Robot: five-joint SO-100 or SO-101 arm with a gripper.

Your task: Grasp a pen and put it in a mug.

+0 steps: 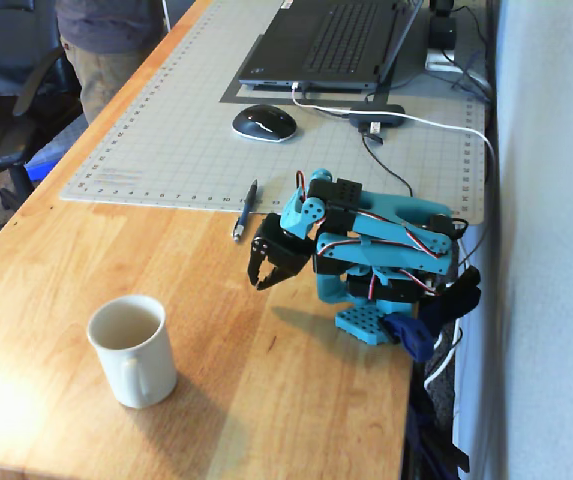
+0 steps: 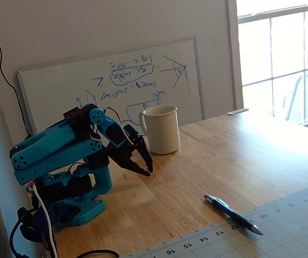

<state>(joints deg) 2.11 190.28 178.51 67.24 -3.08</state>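
in a fixed view from above the wooden surface (image 1: 296,400), the mug (image 1: 133,350) stands nearest, upright, with its handle turned toward the camera and its tan inside showing nothing in it. behind it and to the right, the arm (image 1: 376,255) sits folded low over its blue base at the surface's right edge. the gripper (image 1: 262,281) points down toward the wood, its black fingers slightly parted with nothing between them, and it hangs just above the surface, apart from both mug and pen. beyond the gripper lies the pen (image 1: 245,210), flat, half on the bare wood and half on the grey cutting mat (image 1: 186,120), its metal tip toward the camera. farther back on the mat rest a mouse (image 1: 264,122) and a laptop (image 1: 331,40).

in another fixed view from the far side, the pen (image 2: 233,214) lies closest, across the mat's edge (image 2: 283,226). the arm (image 2: 57,150) is folded at left, the gripper (image 2: 146,170) aimed down over the wood with a narrow gap at its tips. the mug (image 2: 160,129) stands just behind the gripper, and a whiteboard (image 2: 116,80) leans on the wall behind it.
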